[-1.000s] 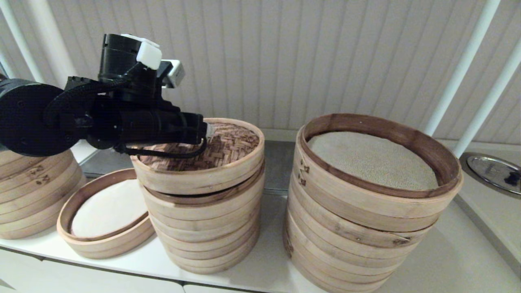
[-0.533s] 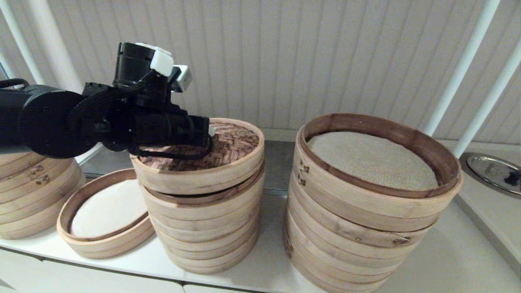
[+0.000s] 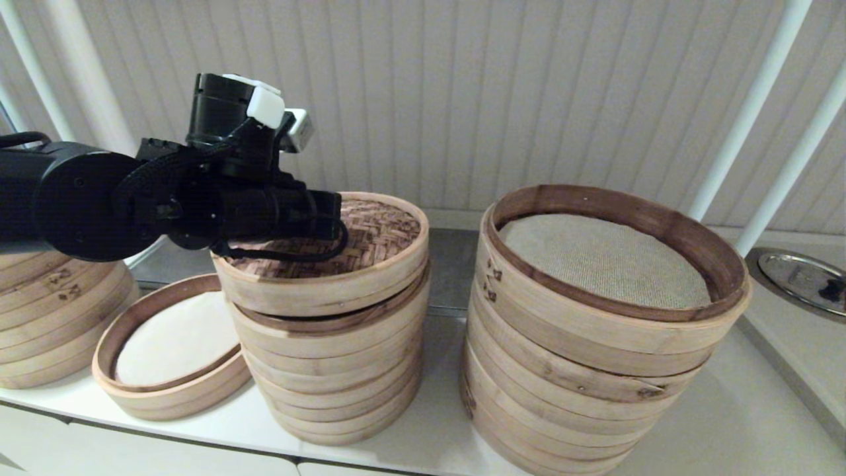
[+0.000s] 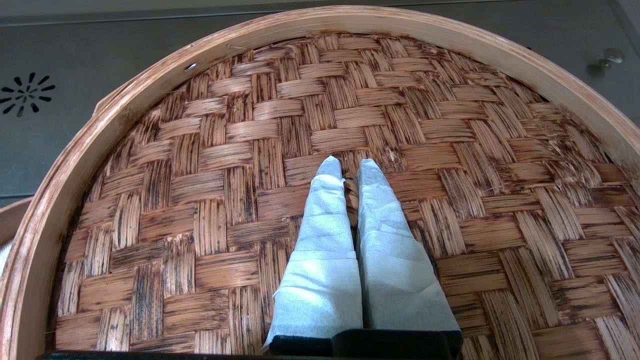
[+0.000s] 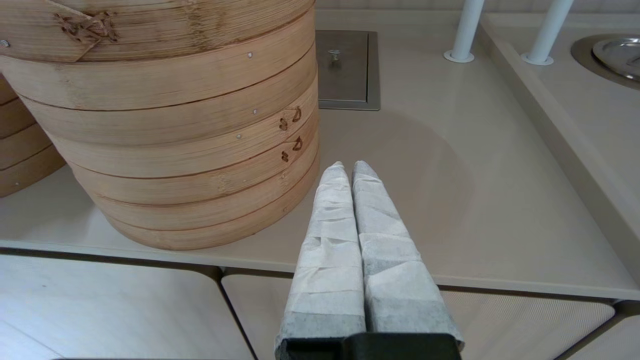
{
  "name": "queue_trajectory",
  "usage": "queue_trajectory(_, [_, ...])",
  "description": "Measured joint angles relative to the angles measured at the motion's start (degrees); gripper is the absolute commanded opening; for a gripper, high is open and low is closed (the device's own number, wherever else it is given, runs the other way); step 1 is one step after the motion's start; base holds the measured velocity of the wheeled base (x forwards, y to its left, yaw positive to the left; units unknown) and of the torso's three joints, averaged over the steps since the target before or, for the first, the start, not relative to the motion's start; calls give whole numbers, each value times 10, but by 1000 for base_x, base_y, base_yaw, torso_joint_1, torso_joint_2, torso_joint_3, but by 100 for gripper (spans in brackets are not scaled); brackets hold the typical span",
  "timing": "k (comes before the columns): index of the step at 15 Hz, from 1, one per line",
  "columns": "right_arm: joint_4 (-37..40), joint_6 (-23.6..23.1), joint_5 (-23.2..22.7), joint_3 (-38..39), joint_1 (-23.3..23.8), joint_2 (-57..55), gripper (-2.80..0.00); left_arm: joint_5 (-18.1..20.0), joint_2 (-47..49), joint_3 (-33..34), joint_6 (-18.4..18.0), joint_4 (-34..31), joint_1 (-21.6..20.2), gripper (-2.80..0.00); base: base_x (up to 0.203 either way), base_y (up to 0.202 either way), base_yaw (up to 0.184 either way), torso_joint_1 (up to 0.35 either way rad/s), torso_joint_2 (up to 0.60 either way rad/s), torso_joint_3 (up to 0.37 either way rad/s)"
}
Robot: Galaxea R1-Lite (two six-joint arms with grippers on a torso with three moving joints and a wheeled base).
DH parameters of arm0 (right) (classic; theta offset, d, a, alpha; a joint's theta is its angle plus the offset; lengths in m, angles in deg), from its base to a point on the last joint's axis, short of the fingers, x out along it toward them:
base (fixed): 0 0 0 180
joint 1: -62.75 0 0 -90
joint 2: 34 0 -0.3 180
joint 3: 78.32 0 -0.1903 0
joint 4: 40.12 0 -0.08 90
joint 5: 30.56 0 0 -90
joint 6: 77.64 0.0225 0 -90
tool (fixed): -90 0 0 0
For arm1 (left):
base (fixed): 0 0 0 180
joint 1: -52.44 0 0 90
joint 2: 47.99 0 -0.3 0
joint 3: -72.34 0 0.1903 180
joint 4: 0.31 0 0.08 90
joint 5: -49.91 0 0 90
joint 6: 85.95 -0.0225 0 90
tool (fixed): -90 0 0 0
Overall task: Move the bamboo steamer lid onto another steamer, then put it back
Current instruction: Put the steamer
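1. I see my left gripper (image 4: 349, 167) low over the bamboo steamer lid (image 3: 370, 228), reaching in from the counter's left side toward the lid's centre.
2. Its taped fingers (image 4: 325, 220) are pinched narrow on the small centre loop handle (image 4: 351, 186), which shows as a dark sliver between them.
3. The lid sits woven side up on the tall stack (image 3: 337, 357) near the counter's front edge, left of the middle; it rides slightly askew, its left edge raised off the tier beneath.
4. It is round, so I read no long axis; its flat face points straight up.
5. The shallow steamer (image 3: 165, 350) with the white liner rests on the counter (image 3: 720, 410) just left of that stack, open, near the front-left corner.
6. The wide stack (image 3: 595, 370) with beige cloth stands to the right.
7. My right gripper (image 5: 348, 167) hangs off the counter's front edge beside that wide stack, fingers pressed together on nothing.
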Motion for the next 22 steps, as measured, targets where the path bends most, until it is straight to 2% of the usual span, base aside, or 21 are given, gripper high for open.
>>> queue_trajectory(17, [0,0,0,0,0,0,-280,-2,-23,9,9,-2,15,-280,0,0,0,0,0,0])
queue_trajectory(22, [0,0,0,0,0,0,-280,-4,-27,46,14,55,16,-280,0,0,0,0,0,0])
